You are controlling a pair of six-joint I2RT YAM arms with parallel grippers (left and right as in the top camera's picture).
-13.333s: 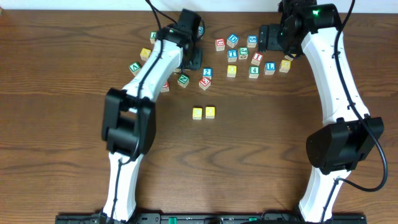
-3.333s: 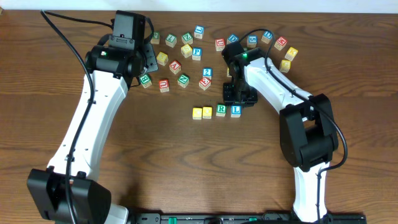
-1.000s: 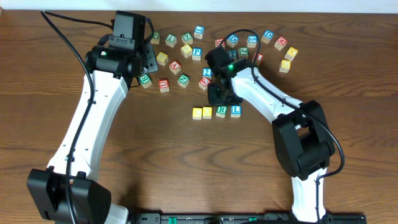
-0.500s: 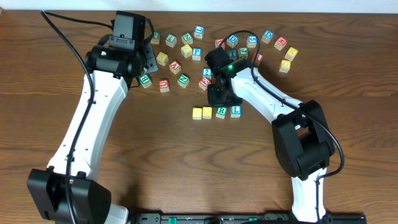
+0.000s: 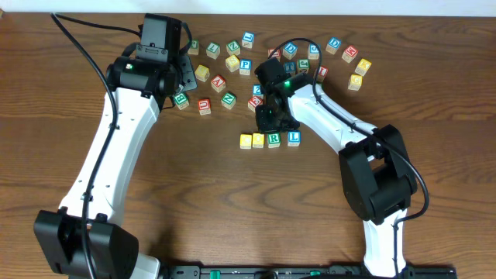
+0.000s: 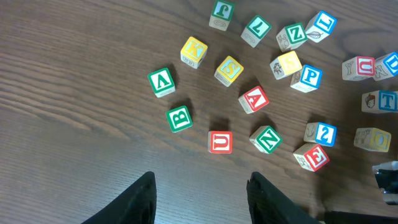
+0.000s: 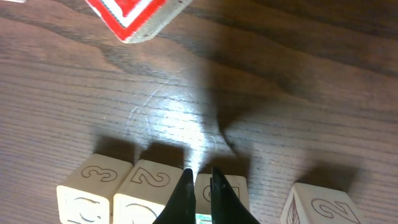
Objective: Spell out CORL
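Note:
Four cubes stand in a row at mid-table: two yellow-topped cubes (image 5: 246, 140) (image 5: 258, 140), the green R cube (image 5: 274, 139) and the blue L cube (image 5: 294, 139). My right gripper (image 5: 267, 120) is shut and holds nothing. It sits low, just behind the row. In the right wrist view its tips (image 7: 200, 180) point at the seam between the second yellow cube (image 7: 146, 186) and the R cube (image 7: 227, 186), with the L cube (image 7: 317, 202) set apart to the right. My left gripper (image 5: 184, 77) (image 6: 202, 186) hangs open and empty above the loose cubes at the back left.
Several spare letter and number cubes lie scattered across the back of the table, among them a blue P (image 5: 246, 67), a green B (image 6: 179, 118) and a red U (image 6: 221, 142). A red-faced cube (image 7: 134, 15) lies close behind the right gripper.
The right gripper has edged slightly left behind the row, and the R cube sits a touch nearer the yellow pair. The left arm rose and moved left earlier.

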